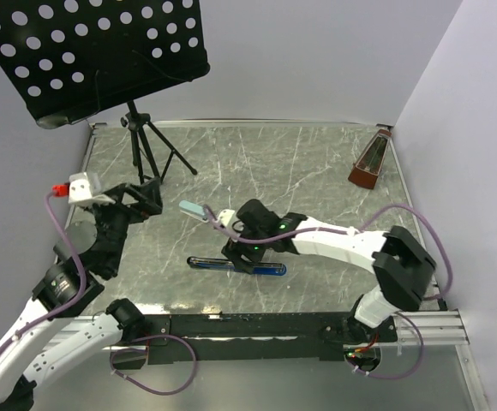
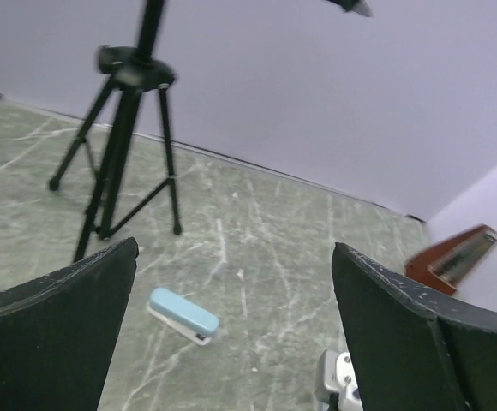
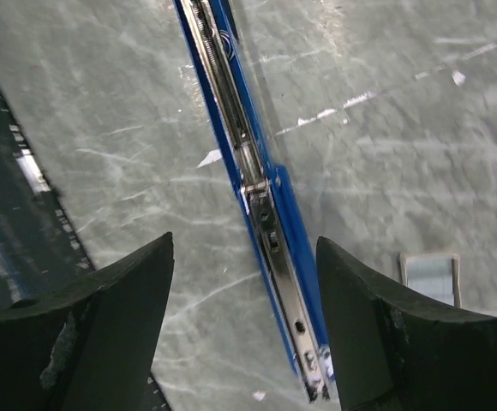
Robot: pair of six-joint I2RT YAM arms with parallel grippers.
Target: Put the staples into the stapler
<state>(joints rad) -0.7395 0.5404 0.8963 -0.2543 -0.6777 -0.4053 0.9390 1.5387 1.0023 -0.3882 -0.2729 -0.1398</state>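
the stapler (image 1: 266, 269) lay folded open and flat on the grey marbled counter (image 1: 317, 171), close to the near edge and between the two arm bases, its long axis running left to right in the top view. the right claw (image 1: 242, 257) hung directly over its middle. from the right wrist, the claw (image 3: 244, 248) was partly open, one dark finger (image 3: 103, 334) on each side of the stapler (image 3: 231, 120), whose bare metal channel faced up along the blue body. the fingers did not appear to press on it, though the far one sat very near the blue edge, and nothing was held. just beyond that finger lay what looked like the staples (image 3: 428, 276), a small pale grey strip on the counter, partly hidden. the left claw (image 1: 152, 201) was raised off to the left, well apart from the stapler. in its own view the left claw (image 2: 236, 253) stood wide open and empty. ahead of it a small light blue object (image 2: 184, 314) rested on the counter. a black tripod stand (image 1: 150, 150) stood at the back left and a reddish-brown wedge (image 1: 370, 163) at the back right.
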